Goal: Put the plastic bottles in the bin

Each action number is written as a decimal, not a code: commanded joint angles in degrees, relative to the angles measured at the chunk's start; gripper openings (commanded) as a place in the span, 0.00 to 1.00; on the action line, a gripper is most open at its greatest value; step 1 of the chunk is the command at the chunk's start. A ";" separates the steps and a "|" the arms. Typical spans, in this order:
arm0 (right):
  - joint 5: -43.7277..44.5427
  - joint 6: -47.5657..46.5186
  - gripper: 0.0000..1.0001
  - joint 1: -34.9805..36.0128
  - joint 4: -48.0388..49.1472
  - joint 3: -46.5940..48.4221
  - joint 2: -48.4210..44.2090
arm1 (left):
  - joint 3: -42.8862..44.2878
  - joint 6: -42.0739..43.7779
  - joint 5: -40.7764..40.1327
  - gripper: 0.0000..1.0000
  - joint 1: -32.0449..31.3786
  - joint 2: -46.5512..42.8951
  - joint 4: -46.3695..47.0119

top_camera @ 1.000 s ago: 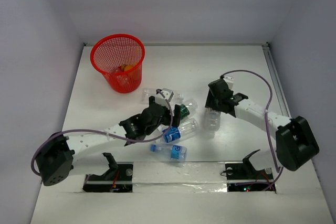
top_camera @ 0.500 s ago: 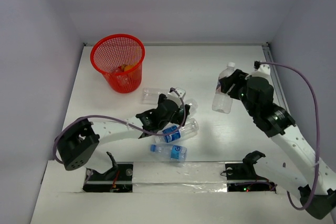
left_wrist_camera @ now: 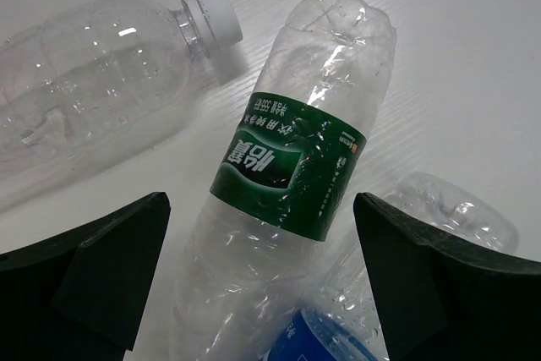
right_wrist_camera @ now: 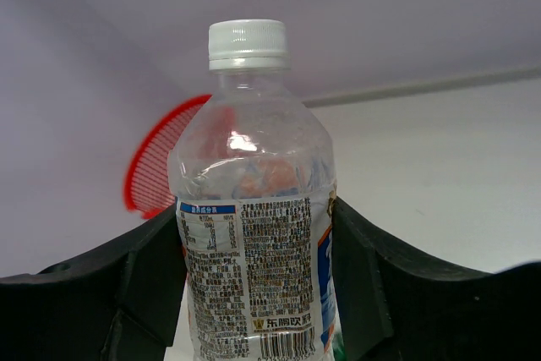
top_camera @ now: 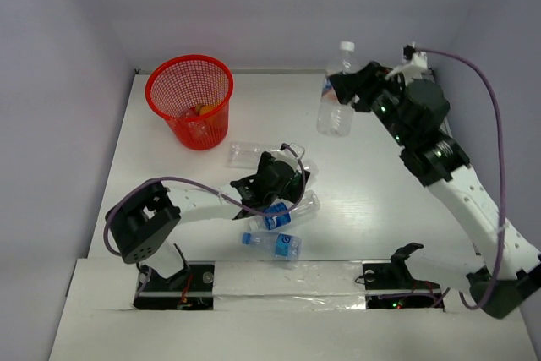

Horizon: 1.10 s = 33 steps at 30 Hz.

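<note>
My right gripper (top_camera: 341, 99) is shut on a clear bottle with a white label and white cap (top_camera: 335, 109), holding it upright high above the table's far right; it fills the right wrist view (right_wrist_camera: 254, 234). The red mesh bin (top_camera: 191, 99) stands at the far left, an orange object (top_camera: 204, 110) inside, and shows behind the held bottle (right_wrist_camera: 152, 166). My left gripper (top_camera: 292, 177) is open, its jaws wide on either side of a green-label bottle (left_wrist_camera: 279, 200) lying on the table. A clear white-capped bottle (left_wrist_camera: 101, 82) and a blue-label bottle (top_camera: 283, 215) lie beside it.
Another blue-label bottle (top_camera: 275, 244) lies near the front edge. A clear bottle (top_camera: 248, 153) lies just below the bin. White walls enclose the table on the left, far and right sides. Cables loop over both arms.
My right arm has lifted the white-label bottle up and toward the far left. My left gripper has shifted slightly right over the green-label bottle.
</note>
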 commanded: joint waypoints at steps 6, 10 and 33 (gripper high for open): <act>-11.53 4.36 0.50 5.27 20.50 22.89 25.03 | 3.60 2.12 -0.34 0.90 -0.30 3.76 3.38; -10.12 4.89 0.51 9.58 19.72 37.82 39.36 | 3.78 2.12 0.10 0.90 -0.30 5.26 4.18; -15.47 13.07 0.70 13.20 18.40 76.78 79.10 | 3.87 3.08 -0.51 0.90 1.29 12.38 4.80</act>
